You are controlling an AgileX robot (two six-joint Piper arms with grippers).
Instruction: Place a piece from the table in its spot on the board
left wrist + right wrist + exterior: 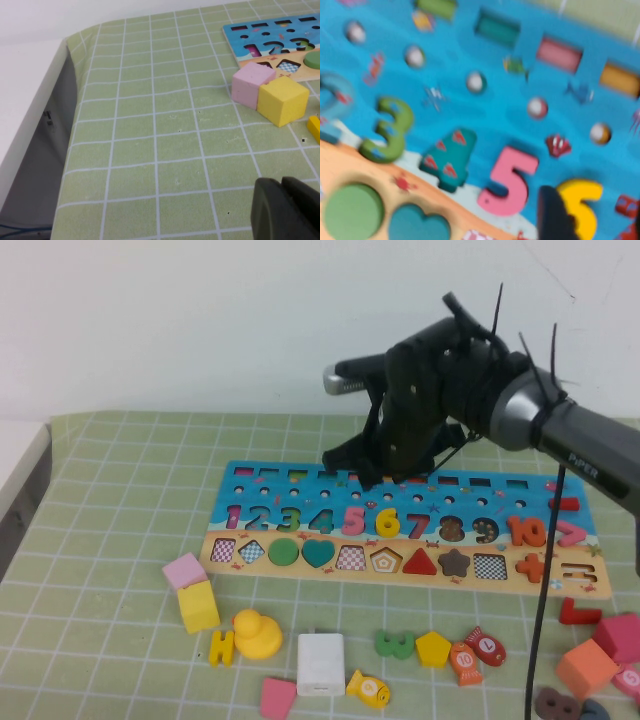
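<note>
Yellow numeral 6 (387, 523) lay in the board's (250, 472) blue number row, between the pink 5 (354, 520) and the red 7 (417, 525), apparently seated in its own cut-out, which would mean the placing step was essentially done. The right gripper (378, 480) hung just above and behind it over the board's upper edge; one dark fingertip (555, 212) showed right beside the 6 in the right wrist view, and the fingers were spread about halfway. That closeness fits an arm poised at the slot it was serving. The left gripper (282, 207) hung well up over the green gridded table (120, 640), well apart from the board, near a pink cube (251, 84) and a yellow cube (282, 100), its fingers pressed together on nothing, seemingly parked.
</note>
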